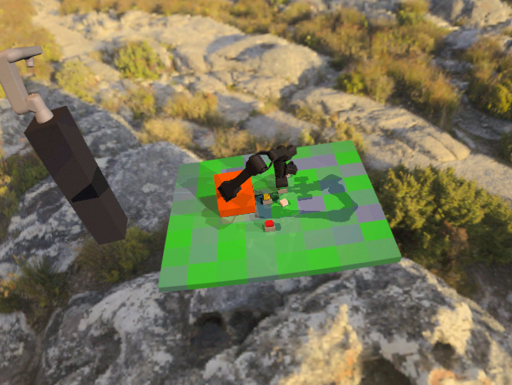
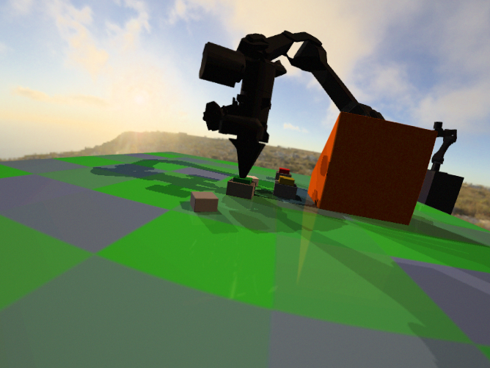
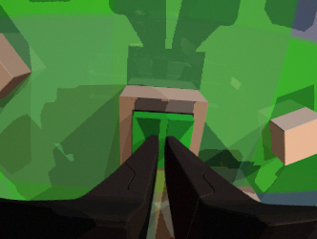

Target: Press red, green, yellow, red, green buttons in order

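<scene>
Jaws together, empty, tips down on green button (image 3: 163, 127), directly beneath them.

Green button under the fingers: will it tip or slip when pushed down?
Probably not: the square green button cap sits recessed in a squat brown housing resting flat, so it looks stable. The shut fingers meet it near centre, so it should sink straight.
</scene>
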Robot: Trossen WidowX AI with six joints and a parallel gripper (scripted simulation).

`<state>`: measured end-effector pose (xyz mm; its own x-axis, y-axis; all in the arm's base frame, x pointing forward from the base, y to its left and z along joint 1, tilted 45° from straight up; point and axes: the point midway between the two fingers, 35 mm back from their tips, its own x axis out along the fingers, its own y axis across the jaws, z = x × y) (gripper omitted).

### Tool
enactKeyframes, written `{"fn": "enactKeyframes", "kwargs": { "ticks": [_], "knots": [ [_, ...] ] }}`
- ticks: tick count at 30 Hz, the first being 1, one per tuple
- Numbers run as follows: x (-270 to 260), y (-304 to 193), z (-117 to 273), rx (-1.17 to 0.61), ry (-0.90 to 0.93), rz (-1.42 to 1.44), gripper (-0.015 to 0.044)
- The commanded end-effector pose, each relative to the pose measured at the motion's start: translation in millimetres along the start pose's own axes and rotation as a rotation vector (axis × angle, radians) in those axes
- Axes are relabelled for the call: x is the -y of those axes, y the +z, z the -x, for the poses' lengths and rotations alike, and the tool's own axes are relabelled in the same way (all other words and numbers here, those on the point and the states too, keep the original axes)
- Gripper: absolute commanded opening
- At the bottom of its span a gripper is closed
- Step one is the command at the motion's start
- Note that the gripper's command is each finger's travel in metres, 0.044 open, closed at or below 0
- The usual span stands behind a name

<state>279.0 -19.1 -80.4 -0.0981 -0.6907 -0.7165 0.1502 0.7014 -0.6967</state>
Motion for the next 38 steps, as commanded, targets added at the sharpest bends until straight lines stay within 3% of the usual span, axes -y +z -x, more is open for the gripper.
{"fn": "enactKeyframes", "kwargs": {
  "ticks": [1,15,19,23,32,37,38],
  "knots": [
    [0,-1,-2,-0.001,-0.004,0.007,0.002],
    [0,-1,-2,-0.001,-0.004,0.007,0.002],
    [-1,-1,29,-0.002,-0.002,0.007,0.002],
    [0,-1,31,-0.002,-0.002,0.007,0.002],
    [-111,-28,90,-0.002,0.011,0.009,0.0256],
    [-121,-34,95,-0.002,0.008,0.008,0.0387],
    [-121,-34,95,-0.002,0.008,0.008,0.0387]
  ]
}}
